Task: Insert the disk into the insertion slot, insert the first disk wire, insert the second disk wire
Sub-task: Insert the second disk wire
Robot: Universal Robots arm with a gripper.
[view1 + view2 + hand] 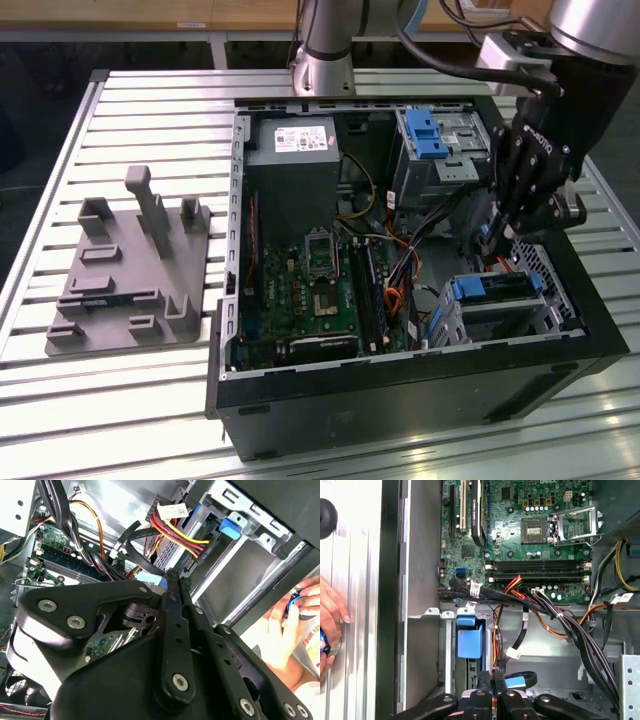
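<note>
1. While the flat silver-grey disk in its bright blue plastic carrier [497,290] sat inside the boxy silver sheet-metal insertion slot [545,312], the black gripper [497,236] hung just above its rear edge.
2. Its fingers [172,595] looked closed together; whether they pinched a wire, I cannot tell.
3. The loose red, yellow and black cable bundle [176,532] nearby could snag, I judge, because it crossed the way.

Matt silver sheet-metal insertion slot [545,300], glossy blue plastic disk [495,290] carrier, matt black gripper [497,238], ribbed metal table [120,400]
</note>
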